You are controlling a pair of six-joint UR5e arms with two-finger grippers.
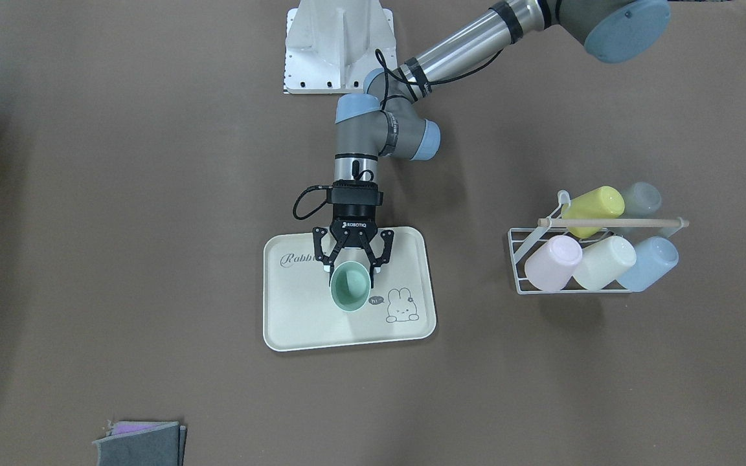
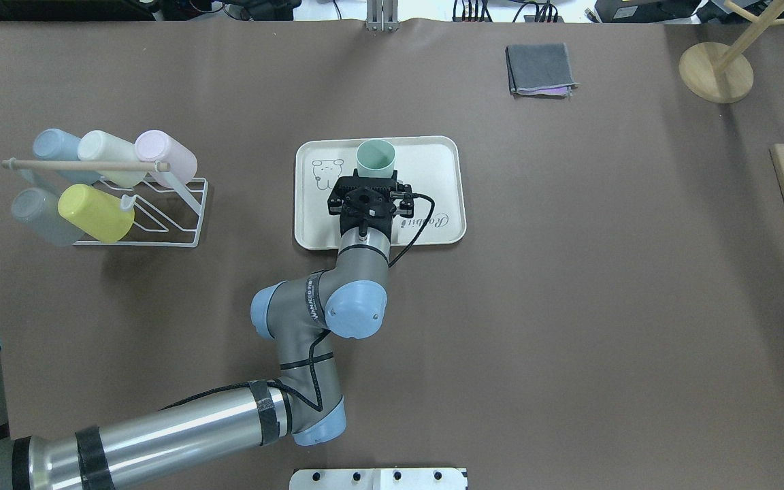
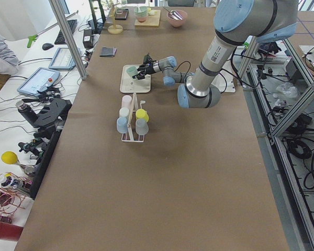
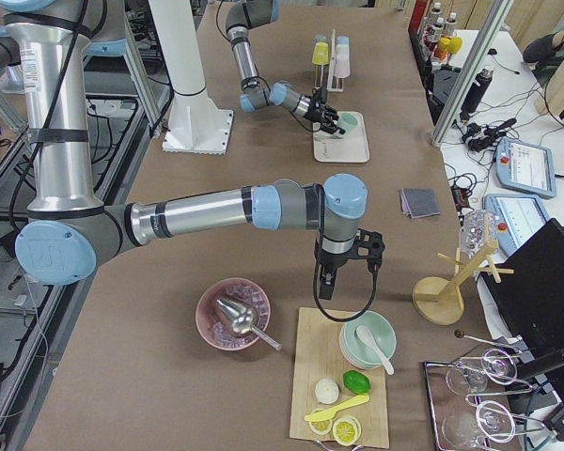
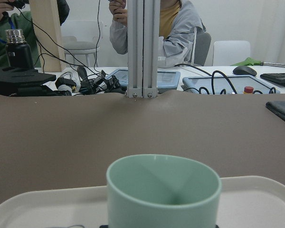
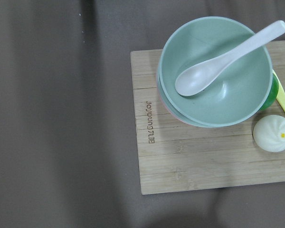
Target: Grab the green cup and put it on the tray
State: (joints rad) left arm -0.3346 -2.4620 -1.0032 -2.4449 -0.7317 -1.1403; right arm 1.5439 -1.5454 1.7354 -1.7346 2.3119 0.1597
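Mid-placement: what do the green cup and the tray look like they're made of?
Green cup: probably plastic, matte. It has an even mint colour, a thin rim, and only soft shading inside in the left wrist view. Tray: looks like plastic or melamine, cream and smooth, with a moulded raised rim, rounded corners and printed grey artwork. Looks alone cannot settle either.

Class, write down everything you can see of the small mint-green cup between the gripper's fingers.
The mint-green plastic cup is a small, plain tumbler with no handle, slightly tapered, matte and smooth. It is tilted, mouth leaning away from the gripper, and looks empty. It is over the middle of the cream rectangular tray, beside the bunny drawing. The left gripper holds it, one finger against each side. Whether its base rests on the tray cannot be seen.
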